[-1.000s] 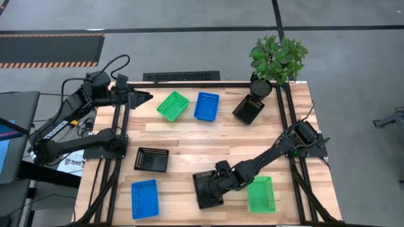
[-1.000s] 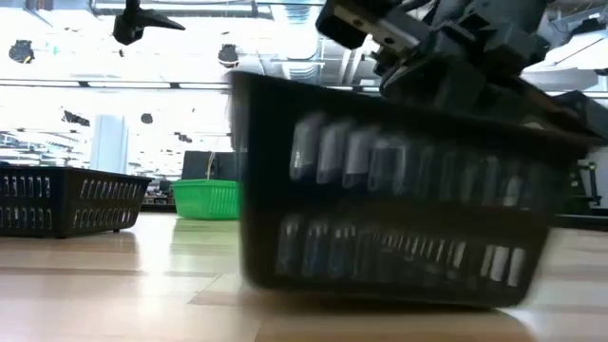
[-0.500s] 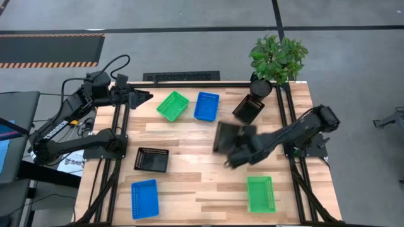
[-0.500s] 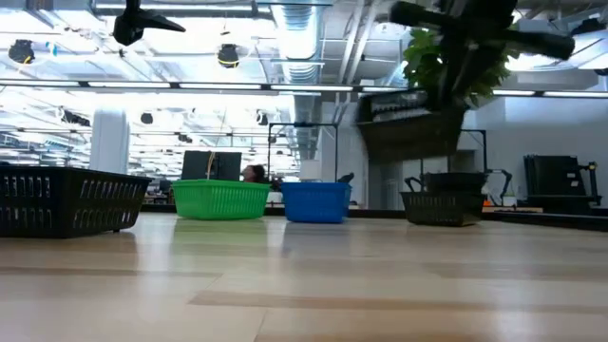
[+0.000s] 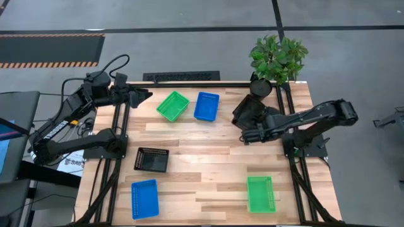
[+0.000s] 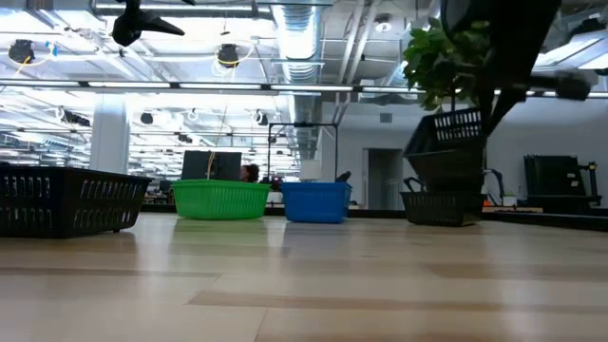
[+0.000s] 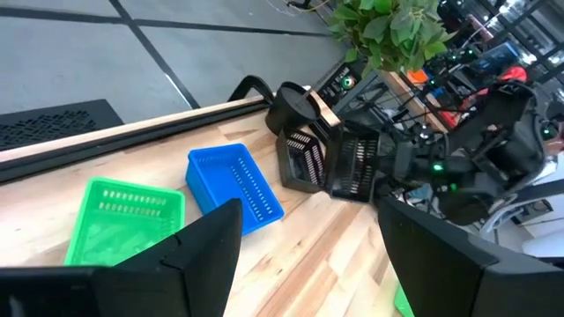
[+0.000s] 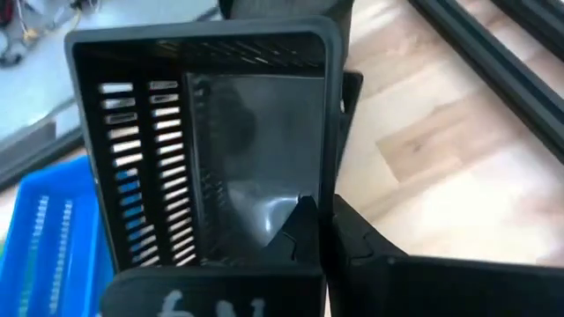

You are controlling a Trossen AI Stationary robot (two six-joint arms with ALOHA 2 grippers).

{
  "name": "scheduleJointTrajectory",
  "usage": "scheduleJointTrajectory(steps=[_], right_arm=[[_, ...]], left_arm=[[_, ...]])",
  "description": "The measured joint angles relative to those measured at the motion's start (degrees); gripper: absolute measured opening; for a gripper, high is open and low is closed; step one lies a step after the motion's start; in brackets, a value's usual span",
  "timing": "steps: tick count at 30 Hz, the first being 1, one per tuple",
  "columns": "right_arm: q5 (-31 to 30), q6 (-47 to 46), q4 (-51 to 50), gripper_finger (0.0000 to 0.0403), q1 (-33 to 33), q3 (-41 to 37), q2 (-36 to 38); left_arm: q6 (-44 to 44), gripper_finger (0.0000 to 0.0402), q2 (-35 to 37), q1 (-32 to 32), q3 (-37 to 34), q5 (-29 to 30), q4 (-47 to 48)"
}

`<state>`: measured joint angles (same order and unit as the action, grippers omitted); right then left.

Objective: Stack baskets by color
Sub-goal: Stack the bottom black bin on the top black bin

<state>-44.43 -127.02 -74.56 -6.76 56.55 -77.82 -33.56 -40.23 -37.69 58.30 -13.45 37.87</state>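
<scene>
My right gripper (image 5: 252, 128) is shut on a black basket (image 6: 454, 142) at the table's far right. It hangs tilted just above a second black basket (image 6: 440, 205) that rests on its bottom beside the plant pot. A third black basket (image 5: 151, 159) sits left of centre. A green basket (image 5: 172, 105) and a blue basket (image 5: 206, 106) stand side by side at the far edge. Another blue basket (image 5: 144, 198) and another green basket (image 5: 261, 193) lie near the front edge. My left gripper (image 5: 145, 96) waits open above the far left corner. My right gripper pinches one side wall of the black basket at its rim (image 8: 329, 180), one finger (image 8: 302, 231) inside the basket and the other outside. The fingers come slanting down from the table's right. The basket is lifted and tilted; whether it touches the basket below, I cannot tell.
A green plant (image 5: 278, 58) in a black pot stands at the far right corner, right behind the two black baskets. Black frame rails (image 5: 291, 157) run along the table's left and right sides. Bare wood shows at the table's middle (image 5: 208, 157).
My right gripper has carried the black basket from the near edge's middle up and across toward the far right corner, turning as it went. The basket now hangs tilted over the black basket by the plant.
</scene>
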Motion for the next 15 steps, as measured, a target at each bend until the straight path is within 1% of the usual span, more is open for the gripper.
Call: scheduleJointTrajectory(steps=[2,6,9,15], right_arm=[[-1.6,0.2,1.6,0.0003,1.0,-1.5,0.3],[-4.2,1.1,2.3,0.0003,2.7,-1.7,-0.3],[-4.4,3.7,2.3,0.0003,4.3,-1.7,-0.3],[-4.2,7.1,3.8,0.0004,7.7,-1.8,-3.3]], left_arm=[[0.0,0.0253,0.0,0.0,0.0,0.3,0.0],[0.0,0.0253,0.0,0.0,0.0,1.0,0.0],[0.0,0.0253,0.0,0.0,0.0,1.1,0.0],[0.1,0.0253,0.0,0.0,0.0,2.1,0.2]])
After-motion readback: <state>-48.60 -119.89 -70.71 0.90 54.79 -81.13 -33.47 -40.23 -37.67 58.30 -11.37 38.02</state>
